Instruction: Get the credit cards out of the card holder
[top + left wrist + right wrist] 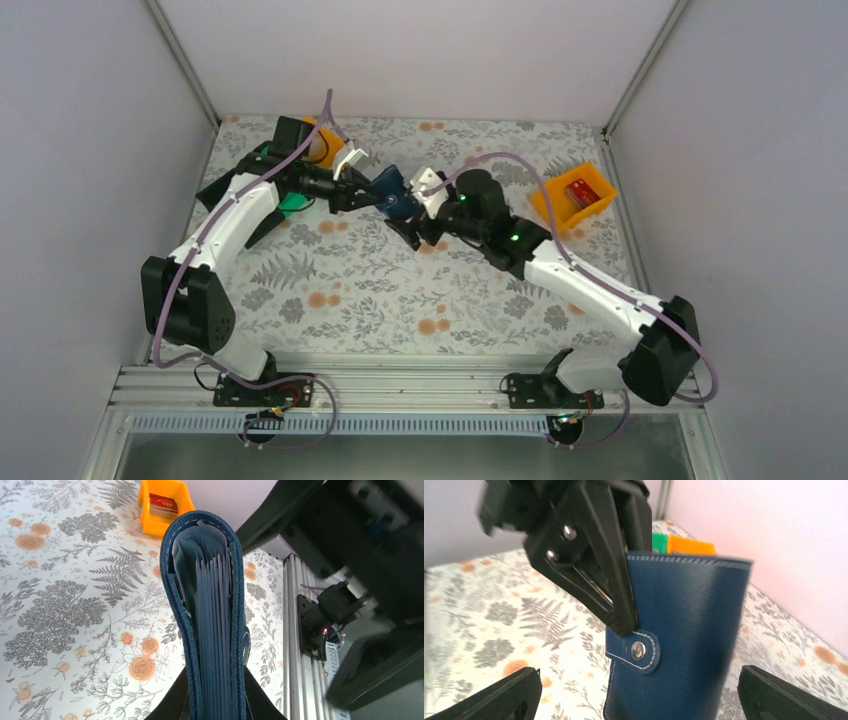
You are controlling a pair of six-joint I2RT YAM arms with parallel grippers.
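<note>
The card holder (395, 193) is in the air above the middle of the flowered surface (380, 290), not touching it. The left pincer (215, 692) is clamped on it: one black finger presses on each outer cover, near the strap with the metal snap button. In the left wrist view the holder is seen from its edge, folded, with many light blue pocket layers packed between the dark navy covers. Whether cards sit in these pockets, the views do not show.

The right pincer (639, 680) has its jaws wide apart. One finger stands on each side of the holder, and both are clear of the leather.

To the right of the holder, well apart from it, an orange bin (573, 198) rests on the surface with a reddish credit card (162, 502) lying inside. On the holder's other side, a green bin (659, 542) and a second orange bin (691, 545) stand just beside each other.
</note>
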